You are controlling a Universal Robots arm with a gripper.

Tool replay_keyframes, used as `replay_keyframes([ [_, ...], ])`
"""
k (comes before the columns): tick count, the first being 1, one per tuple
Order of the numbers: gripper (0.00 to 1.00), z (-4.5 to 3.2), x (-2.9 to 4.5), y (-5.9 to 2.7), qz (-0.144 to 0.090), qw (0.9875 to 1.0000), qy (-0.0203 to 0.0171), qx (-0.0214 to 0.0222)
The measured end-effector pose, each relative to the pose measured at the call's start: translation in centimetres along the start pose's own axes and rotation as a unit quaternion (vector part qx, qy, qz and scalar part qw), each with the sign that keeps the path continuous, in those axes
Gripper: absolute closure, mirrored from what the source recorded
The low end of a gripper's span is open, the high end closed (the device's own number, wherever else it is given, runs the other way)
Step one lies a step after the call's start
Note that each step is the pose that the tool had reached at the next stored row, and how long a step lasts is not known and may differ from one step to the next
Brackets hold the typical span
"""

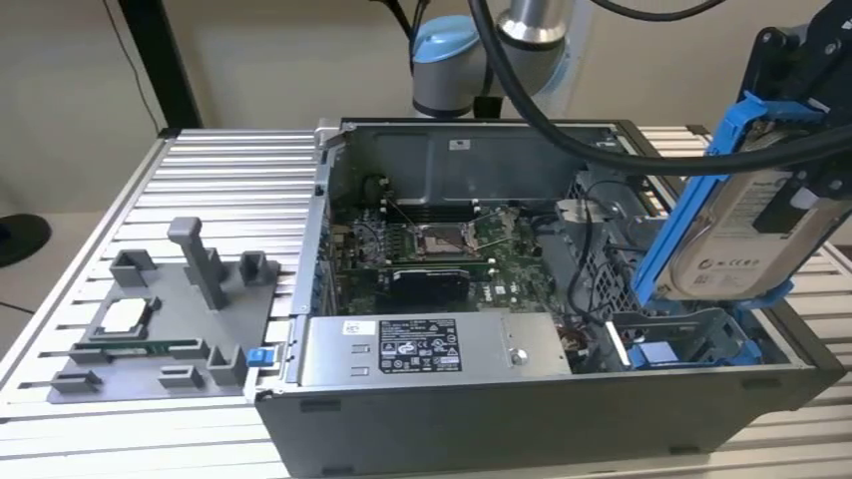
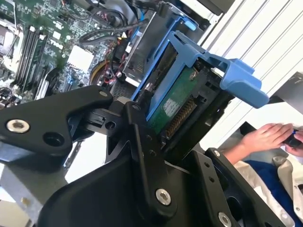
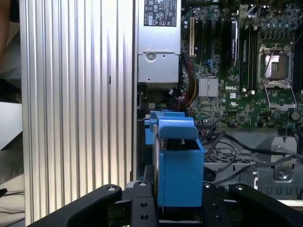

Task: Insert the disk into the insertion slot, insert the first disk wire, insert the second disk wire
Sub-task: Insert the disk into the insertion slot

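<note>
Gripper (image 3: 177, 205) clamped on the disk (image 1: 735, 232), jaws closed against its blue carrier (image 3: 180, 165). Disk held tilted, nearly on end, above the slot (image 1: 685, 337) at the exterior view's right of the open case (image 1: 533, 419); not yet inserted.

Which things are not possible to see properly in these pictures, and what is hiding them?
Exterior view: the disk covers part of the insertion slot, so its depth is hidden.
First wrist view: the tool covers the disk's gripped end.
Second wrist view: the picture's edge cuts off what the person's hand holds.
First wrist view: which cables are disk wires cannot be told.
</note>
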State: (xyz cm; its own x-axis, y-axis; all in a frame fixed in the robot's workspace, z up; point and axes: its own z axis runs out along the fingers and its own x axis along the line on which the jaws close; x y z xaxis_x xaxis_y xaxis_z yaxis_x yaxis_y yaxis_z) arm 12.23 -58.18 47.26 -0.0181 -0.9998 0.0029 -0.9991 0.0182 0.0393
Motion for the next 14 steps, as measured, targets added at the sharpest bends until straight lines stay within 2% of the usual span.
replay_keyframes([
  [14, 1.0, 1.18, 0.39, -0.05, 0.0, 1.0, 0.0, 0.0],
])
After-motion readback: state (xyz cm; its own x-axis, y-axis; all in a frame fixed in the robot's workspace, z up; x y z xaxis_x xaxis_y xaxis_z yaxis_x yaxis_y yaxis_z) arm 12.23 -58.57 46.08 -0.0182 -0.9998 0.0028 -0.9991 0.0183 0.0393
